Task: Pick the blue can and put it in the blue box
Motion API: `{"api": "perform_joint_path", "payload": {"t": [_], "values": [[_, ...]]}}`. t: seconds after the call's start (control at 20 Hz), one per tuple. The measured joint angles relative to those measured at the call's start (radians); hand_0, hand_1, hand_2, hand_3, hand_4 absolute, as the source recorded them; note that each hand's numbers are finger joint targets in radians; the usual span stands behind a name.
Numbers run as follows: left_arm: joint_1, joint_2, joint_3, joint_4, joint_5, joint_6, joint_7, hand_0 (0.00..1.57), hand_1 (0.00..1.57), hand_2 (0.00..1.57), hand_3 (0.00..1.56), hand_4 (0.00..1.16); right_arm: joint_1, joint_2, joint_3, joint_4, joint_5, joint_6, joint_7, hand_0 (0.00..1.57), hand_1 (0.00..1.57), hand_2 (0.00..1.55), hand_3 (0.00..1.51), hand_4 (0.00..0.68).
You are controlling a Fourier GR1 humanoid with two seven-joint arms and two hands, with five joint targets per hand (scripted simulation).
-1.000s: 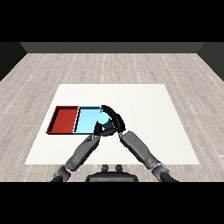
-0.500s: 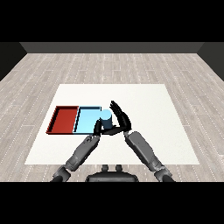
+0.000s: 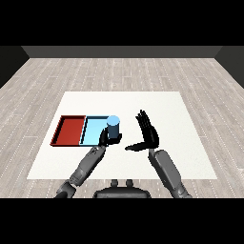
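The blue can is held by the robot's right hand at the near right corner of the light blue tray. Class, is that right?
Not quite. The head view shows the left hand curled round the blue can; the right hand is open, apart from it. The can is at the light blue tray's near right corner.

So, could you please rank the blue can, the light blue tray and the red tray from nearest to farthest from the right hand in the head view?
From the right hand, open with fingers straight:
1. Blue can, just to its left, held by the left hand.
2. Light blue tray, farther left, behind the can.
3. Red tray, farthest left.
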Motion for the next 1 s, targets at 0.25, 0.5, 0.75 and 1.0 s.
{"api": "perform_joint_path", "payload": {"t": [0.25, 0.5, 0.75, 1.0], "values": [[0.012, 0.043, 0.044, 0.024, -0.016, -0.020, -0.009, 1.57, 1.57, 1.57, 1.51, 1.13, 0.116, -0.053, -0.088, -0.103, -0.042, 0.040, -0.040, 0.00, 0.00, 0.00, 0.00, 0.000], [-0.019, 0.108, 0.112, 0.069, -0.020, -0.036, 0.037, 1.57, 1.57, 1.57, 1.49, 1.13, 0.166, -0.096, -0.190, -0.131, -0.076, 0.063, -0.049, 0.00, 0.00, 0.00, 0.00, 0.000], [-0.082, 0.181, 0.205, 0.212, -0.003, -0.050, 0.095, 1.57, 1.57, 1.57, 1.50, 1.09, 0.200, -0.110, -0.227, -0.146, -0.080, 0.066, -0.042, 0.00, 0.00, 0.00, 0.00, 0.000], [-0.176, 0.240, 0.272, 0.421, -0.009, -0.085, 0.120, 1.57, 1.57, 1.57, 1.49, 1.05, 0.206, -0.099, -0.239, -0.133, -0.068, 0.060, -0.043, 0.00, 0.00, 0.00, 0.00, 0.000]]}}
